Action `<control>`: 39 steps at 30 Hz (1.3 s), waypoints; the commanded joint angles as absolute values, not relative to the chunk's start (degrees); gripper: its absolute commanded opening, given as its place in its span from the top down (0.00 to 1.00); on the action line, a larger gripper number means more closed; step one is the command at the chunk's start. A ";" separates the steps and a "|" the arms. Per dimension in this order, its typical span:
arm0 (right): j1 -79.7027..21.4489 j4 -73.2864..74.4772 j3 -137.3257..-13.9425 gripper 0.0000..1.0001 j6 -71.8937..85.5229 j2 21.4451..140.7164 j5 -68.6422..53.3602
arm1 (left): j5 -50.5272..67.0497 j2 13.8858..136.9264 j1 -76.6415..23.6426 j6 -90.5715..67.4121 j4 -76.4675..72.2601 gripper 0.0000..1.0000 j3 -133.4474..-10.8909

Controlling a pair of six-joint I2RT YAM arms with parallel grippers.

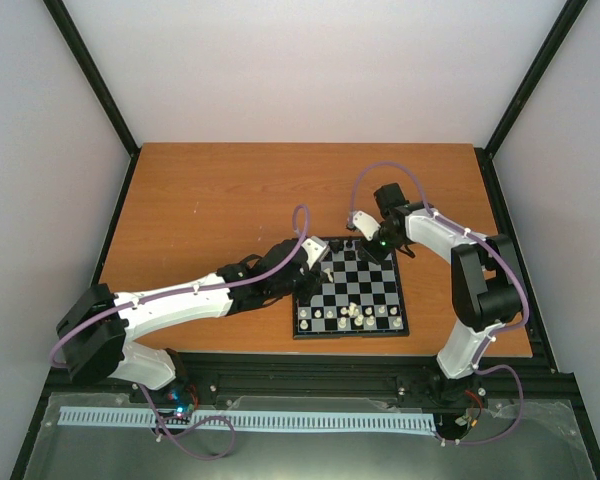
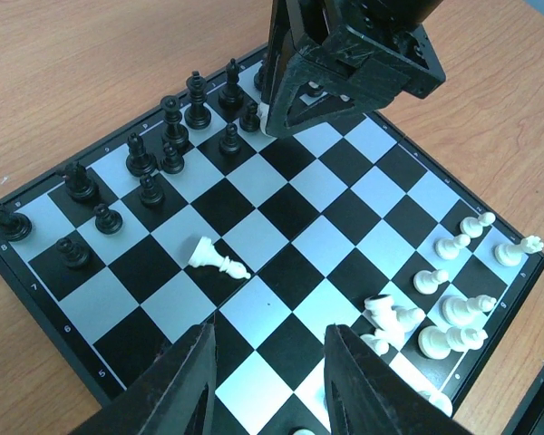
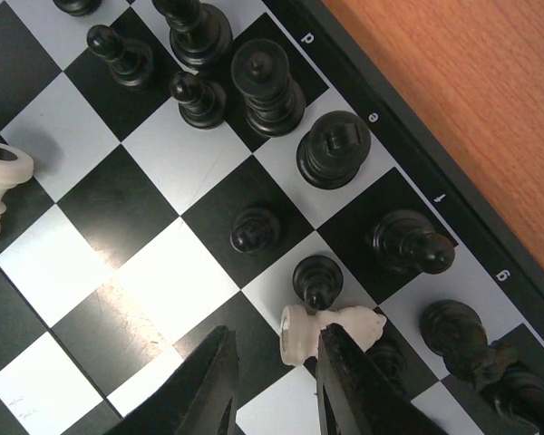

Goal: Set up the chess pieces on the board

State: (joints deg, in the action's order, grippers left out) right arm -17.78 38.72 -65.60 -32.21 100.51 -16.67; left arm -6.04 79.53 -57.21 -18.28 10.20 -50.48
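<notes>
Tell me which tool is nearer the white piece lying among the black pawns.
Right. The right tool has fingertips beside the fallen white piece; the left tool hovers over a side edge of the board.

place: robot test lab | walls: plain white walls [image 1: 310, 70] far past the left pincer [image 1: 318, 262] and right pincer [image 1: 365, 238] | frame: black metal bars [image 1: 95, 80] | table: brown wood table [image 1: 220, 190] under both pincers | arms: left arm [image 1: 180, 298], right arm [image 1: 470, 290], bolted to a rail [image 1: 310, 385] | wires: purple wires [image 1: 385, 164]

Light is bright, soft and even in all views. Shadows under the chess pieces [image 2: 198, 101] are faint. The board [image 3: 127, 304] shows pale glare in the right wrist view.
</notes>
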 commanded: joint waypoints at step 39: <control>-0.21 50.27 -62.33 0.65 -30.14 78.71 -34.95 | -5.85 92.13 -57.48 -19.42 11.28 0.64 -62.97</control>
